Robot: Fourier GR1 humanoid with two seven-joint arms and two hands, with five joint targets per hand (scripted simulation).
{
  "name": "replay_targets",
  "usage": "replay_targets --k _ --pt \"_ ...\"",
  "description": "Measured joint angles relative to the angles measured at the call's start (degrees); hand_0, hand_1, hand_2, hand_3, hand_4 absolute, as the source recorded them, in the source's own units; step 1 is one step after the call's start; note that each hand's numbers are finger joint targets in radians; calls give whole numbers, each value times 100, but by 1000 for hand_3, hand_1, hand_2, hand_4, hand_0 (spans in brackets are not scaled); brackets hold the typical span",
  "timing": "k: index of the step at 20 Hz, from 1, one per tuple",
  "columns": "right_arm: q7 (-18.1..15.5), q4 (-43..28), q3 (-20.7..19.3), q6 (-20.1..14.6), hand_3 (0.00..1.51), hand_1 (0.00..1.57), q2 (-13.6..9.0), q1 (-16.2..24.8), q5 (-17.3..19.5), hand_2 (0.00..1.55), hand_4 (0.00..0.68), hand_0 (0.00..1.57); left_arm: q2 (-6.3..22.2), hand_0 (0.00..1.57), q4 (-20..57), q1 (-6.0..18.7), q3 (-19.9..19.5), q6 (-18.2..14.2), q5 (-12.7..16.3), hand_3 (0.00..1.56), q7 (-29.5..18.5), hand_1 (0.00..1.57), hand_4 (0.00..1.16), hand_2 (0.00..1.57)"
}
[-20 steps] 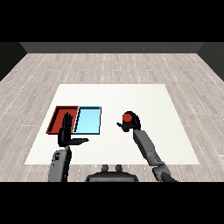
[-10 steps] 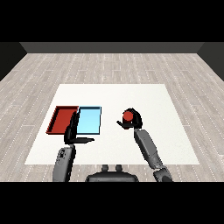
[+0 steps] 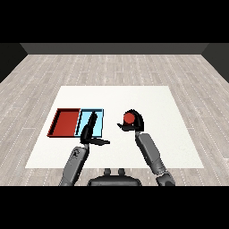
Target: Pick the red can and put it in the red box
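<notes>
**A:** So where's the red can [image 3: 128,118] sitting right now?

**B:** Held up above the white table [image 3: 147,98], well to the right of the light blue tray [image 3: 99,120]. Only its red top really shows. The right robot hand [image 3: 132,123] is curled round it: dark fingers arc over the far and right side of the can, and the thumb pokes out on the side facing the blue tray. The can is off the table.

**A:** And the red tray?

**B:** The red tray [image 3: 66,122] lies on the far side of the blue tray from the can. The two trays are side by side, edges touching. So the can is well apart from the red tray, with the whole blue tray in between. Nothing visible inside the red one.

**A:** What about the other arm?

**B:** The left robot hand [image 3: 88,133] is over the near edge of the blue tray. Its fingers are straight, pointing away across the tray, and the thumb sticks out sideways toward the can. It holds nothing. Its grey forearm [image 3: 75,163] runs down from there to the near edge of the table.
</notes>
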State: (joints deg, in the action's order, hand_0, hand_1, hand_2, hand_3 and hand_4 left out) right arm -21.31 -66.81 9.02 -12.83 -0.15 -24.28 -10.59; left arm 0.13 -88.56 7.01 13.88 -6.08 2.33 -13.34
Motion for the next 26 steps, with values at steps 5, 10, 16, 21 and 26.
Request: replay_targets --k 5,10,16,21,26 --pt "14 -147 271 -180 1418 1410 -32 33 -77 1436 653 1410 -8 0 136 235 246 -189 132 0 91 0 0 0" --pt "73 -326 616 -447 1393 1392 0 -46 -138 1403 636 1392 -11 0 286 313 669 -448 235 0 -10 0 0 0" --pt "123 -642 916 -504 1400 1392 11 63 -174 1409 615 1392 -12 0 507 537 1068 -789 359 0 10 0 0 0" --pt "120 -594 1122 -688 1405 1413 13 -144 -307 1432 617 1413 -10 0 960 944 1144 -960 495 0 -24 0 0 0" --pt "158 -794 1588 -970 1403 1432 14 -124 -472 1438 599 1432 -8 0 1188 1143 1164 -1038 477 0 79 0 0 0"
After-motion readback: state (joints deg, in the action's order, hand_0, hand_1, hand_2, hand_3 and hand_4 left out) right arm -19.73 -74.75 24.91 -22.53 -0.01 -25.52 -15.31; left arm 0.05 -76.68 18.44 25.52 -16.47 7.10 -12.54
